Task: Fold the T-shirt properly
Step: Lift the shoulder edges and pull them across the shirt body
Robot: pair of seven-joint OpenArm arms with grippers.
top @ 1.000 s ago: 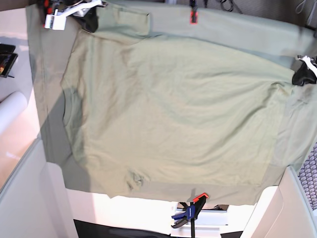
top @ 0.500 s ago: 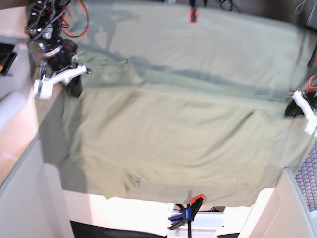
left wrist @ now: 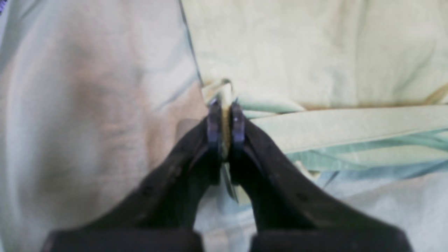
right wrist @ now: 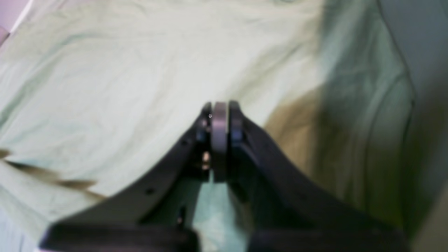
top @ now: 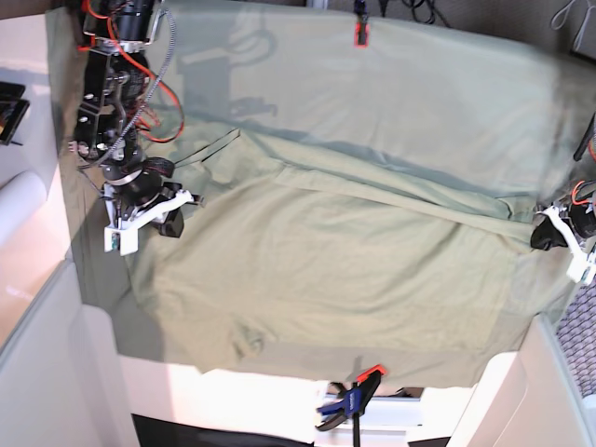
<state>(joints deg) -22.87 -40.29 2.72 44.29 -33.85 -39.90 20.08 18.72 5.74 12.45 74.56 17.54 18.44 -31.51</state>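
The pale sage-green T-shirt lies across the tablecloth, its far part lifted and drawn over the near part in a long fold. My right gripper, at the left of the base view, is shut on the shirt near the collar end; the right wrist view shows its jaws closed. My left gripper, at the right of the base view, is shut on the hem end; the left wrist view shows its jaws pinching a folded edge of the T-shirt.
An orange clamp pins the tablecloth at the far edge, and a blue and orange clamp pins it at the near edge. A white roll and a black object sit at the left. A mesh basket stands at the right.
Both grippers have moved from the far side toward the near edge, carrying the shirt's far edge with them. The shirt now has a long fold across it.
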